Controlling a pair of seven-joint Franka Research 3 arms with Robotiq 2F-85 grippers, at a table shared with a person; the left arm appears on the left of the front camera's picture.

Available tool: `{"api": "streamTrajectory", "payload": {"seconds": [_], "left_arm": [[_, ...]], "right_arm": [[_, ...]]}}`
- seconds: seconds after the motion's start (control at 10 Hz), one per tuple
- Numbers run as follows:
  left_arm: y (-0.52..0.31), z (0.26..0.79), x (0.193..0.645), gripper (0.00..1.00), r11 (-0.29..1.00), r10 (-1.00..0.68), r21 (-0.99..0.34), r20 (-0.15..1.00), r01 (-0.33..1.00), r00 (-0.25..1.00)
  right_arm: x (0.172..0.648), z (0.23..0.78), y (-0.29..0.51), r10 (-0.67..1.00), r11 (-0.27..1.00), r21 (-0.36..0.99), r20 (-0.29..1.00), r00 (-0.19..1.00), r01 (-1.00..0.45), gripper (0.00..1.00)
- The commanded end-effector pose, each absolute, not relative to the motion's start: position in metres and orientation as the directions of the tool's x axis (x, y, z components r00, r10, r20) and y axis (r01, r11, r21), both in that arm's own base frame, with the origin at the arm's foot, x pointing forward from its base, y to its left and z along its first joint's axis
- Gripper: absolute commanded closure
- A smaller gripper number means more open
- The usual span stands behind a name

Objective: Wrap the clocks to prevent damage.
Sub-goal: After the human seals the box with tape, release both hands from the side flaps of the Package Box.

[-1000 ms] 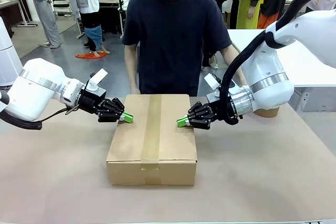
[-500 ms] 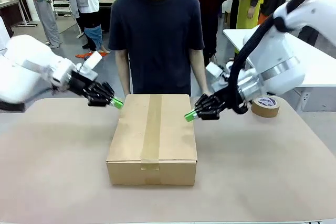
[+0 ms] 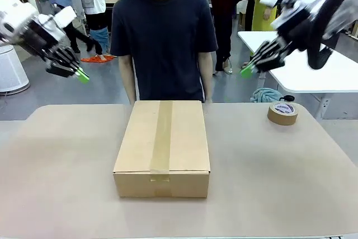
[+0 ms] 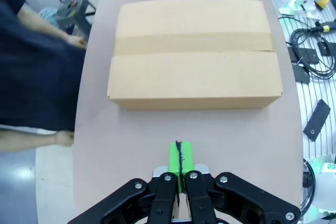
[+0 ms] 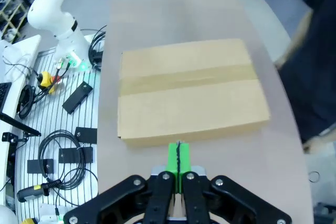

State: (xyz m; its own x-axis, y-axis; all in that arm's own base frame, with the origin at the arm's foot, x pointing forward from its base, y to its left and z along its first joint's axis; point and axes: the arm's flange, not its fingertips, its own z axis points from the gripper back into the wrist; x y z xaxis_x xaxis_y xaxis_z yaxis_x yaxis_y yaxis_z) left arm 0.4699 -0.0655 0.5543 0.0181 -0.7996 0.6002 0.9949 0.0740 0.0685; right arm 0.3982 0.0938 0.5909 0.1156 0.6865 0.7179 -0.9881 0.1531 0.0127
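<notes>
Taped cardboard box [image 3: 162,146] set mid-table, tape roll [image 3: 282,113] placed well apart, person [image 3: 165,34] stood just behind, left gripper [image 3: 82,76] and right gripper [image 3: 246,71] raised, pressed closed, nothing held

Tan table [image 3: 67,194], taped cardboard box [image 3: 162,146] at centre, tape roll [image 3: 282,113] far right

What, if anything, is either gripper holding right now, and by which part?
Nothing is held. The left gripper and right gripper are both shut with pads together, raised off the taped cardboard box.
</notes>
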Motion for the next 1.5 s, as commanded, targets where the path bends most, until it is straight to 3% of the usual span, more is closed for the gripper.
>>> {"api": "streamTrajectory", "payload": {"seconds": [0.0,1.4], "left_arm": [[-0.0639,0.5641,0.4632,1.0,0.096,-0.795,0.073,0.606,0.993,0.032],[-0.0655,0.5543,0.4699,1.0,0.074,-0.8,0.069,0.6,0.995,0.018]], "right_arm": [[0.4006,0.5965,0.0932,0.678,0.16,0.016,0.725,0.121,-0.987,0.99],[0.3982,0.5909,0.0938,0.686,0.153,0.013,0.718,0.116,-0.988,0.99]]}}
